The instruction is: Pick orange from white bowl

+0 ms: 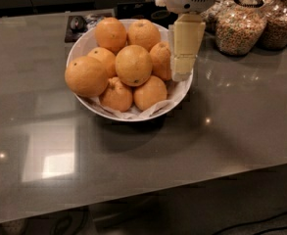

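The white bowl with a crumpled paper liner stands on the grey table and holds several oranges. A large, evenly round orange with a small dark speck lies on top in the middle of the pile. A smaller orange with a puckered stem end lies at the front. My gripper, cream-coloured under a white wrist, points down over the bowl's right rim. It is just right of the pile and next to the rightmost orange. It holds nothing that I can see.
Glass jars of cereal and grains stand at the back right, close behind the gripper. A dark flat object lies behind the bowl at the back left. The table's front edge runs across the lower part of the view.
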You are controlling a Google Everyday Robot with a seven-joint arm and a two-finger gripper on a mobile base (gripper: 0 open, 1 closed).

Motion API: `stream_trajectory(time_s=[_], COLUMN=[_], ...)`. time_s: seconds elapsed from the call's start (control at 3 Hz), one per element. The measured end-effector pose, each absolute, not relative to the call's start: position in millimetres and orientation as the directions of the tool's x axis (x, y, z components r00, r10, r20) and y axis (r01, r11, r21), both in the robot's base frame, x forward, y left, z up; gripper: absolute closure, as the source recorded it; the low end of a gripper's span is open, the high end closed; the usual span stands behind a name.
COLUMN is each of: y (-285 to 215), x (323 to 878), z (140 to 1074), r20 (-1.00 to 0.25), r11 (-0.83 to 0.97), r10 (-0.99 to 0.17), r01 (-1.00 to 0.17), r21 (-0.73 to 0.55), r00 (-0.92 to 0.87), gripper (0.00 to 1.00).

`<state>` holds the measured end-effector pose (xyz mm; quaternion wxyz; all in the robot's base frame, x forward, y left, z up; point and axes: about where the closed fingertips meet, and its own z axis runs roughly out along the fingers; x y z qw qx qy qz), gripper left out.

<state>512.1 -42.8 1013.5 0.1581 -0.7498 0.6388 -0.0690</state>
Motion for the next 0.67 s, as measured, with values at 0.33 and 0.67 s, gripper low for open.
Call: stream_trajectory(time_s=[0.33,0.67], y=[-38,-26], x=[523,542], z=[1008,996], r20=[-0.110,-0.108], r11=[-0.130,-0.144], r10=[-0.979,-0.977], r01=[-0.940,-0.945], r21=[-0.317,-0.294], r00=[0.172,0.183], gripper=[0.00,0.19])
